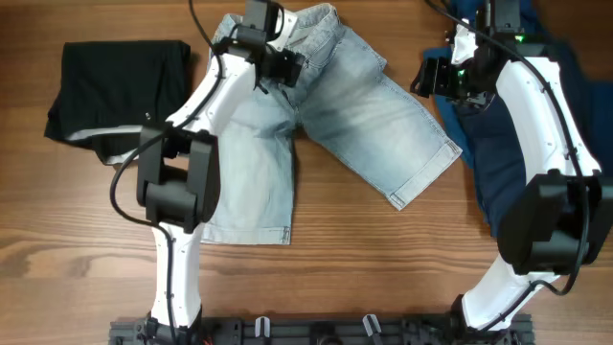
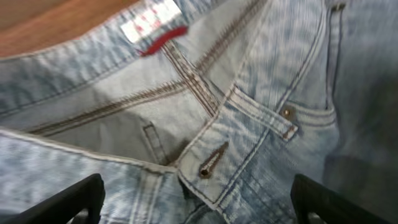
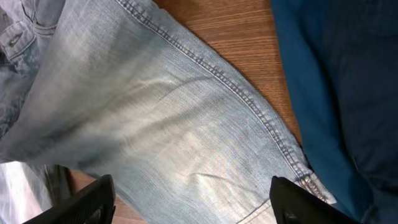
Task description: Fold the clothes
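The pale-blue denim shorts [image 1: 316,125] lie spread on the table, waistband at the far side, legs splayed toward me. My left gripper [image 1: 280,65] is open above the waistband; its wrist view shows the open fly and button [image 2: 205,171] between the wide-apart fingers [image 2: 199,202]. My right gripper [image 1: 433,77] is open just off the right leg's edge; its wrist view shows the leg [image 3: 168,130] and hem below the fingers [image 3: 189,202]. The dark blue garment [image 1: 508,144] lies at the right, under the right arm. The black white-trimmed garment [image 1: 115,91] lies folded at the far left.
The wooden table [image 1: 383,268] shows bare at the front. A black rail [image 1: 316,331] runs along the near edge with both arm bases on it.
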### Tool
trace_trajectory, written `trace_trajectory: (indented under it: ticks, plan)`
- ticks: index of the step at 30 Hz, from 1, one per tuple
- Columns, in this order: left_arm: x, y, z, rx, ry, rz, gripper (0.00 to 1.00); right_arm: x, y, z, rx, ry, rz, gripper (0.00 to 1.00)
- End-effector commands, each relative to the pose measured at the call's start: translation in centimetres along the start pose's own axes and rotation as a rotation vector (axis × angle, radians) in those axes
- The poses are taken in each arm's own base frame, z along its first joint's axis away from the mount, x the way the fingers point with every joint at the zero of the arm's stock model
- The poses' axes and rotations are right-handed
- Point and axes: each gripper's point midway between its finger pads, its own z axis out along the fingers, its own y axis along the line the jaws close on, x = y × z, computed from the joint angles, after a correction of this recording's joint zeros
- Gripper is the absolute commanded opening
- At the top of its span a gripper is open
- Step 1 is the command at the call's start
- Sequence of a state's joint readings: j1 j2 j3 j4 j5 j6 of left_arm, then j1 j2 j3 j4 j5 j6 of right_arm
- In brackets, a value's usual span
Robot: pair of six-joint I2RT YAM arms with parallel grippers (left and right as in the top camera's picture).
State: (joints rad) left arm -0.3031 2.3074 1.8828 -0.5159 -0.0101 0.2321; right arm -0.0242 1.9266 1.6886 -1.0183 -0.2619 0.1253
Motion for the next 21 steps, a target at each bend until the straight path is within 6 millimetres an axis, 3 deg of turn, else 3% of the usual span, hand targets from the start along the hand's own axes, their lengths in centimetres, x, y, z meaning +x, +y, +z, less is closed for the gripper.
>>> trace_trajectory:
  ticks: [1, 6, 9, 10, 11, 12, 15, 19, 21]
  plan:
    - [0.5, 0.1, 1.4, -0.036, 0.016, 0.087, 0.95, -0.5, 0.6, -0.9, -0.016, -0.022, -0.027, 0.81]
    - [2.8, 0.7, 3.6, -0.081, 0.082, 0.117, 0.92, -0.5, 0.5, -0.9, -0.015, -0.022, -0.027, 0.80]
    - [4.2, 1.3, 4.9, -0.116, 0.118, 0.097, 0.83, -0.4, 0.5, -0.9, -0.014, -0.019, -0.027, 0.81]
    - [4.3, 1.7, 5.1, -0.141, 0.118, 0.071, 0.75, -0.4, 0.5, -0.9, -0.011, -0.020, -0.027, 0.81]
    - [4.1, 2.6, 5.1, -0.196, 0.104, 0.008, 0.46, -0.4, 0.5, -0.9, -0.011, -0.020, -0.027, 0.81]
    - [3.8, 3.2, 5.0, -0.231, 0.089, -0.029, 0.29, -0.4, 0.5, -0.9, -0.011, -0.021, -0.027, 0.81]
    - [2.2, 4.4, 4.4, -0.298, 0.020, -0.139, 0.06, -0.5, 0.5, -0.9, -0.012, -0.024, -0.028, 0.81]
    - [-1.4, 4.9, 1.7, -0.303, -0.078, -0.217, 0.04, -0.7, 0.5, -0.9, -0.013, -0.034, -0.031, 0.80]
    - [-3.2, 5.2, 0.2, -0.304, -0.131, -0.239, 0.09, -0.8, 0.5, -0.9, -0.013, -0.036, -0.031, 0.81]
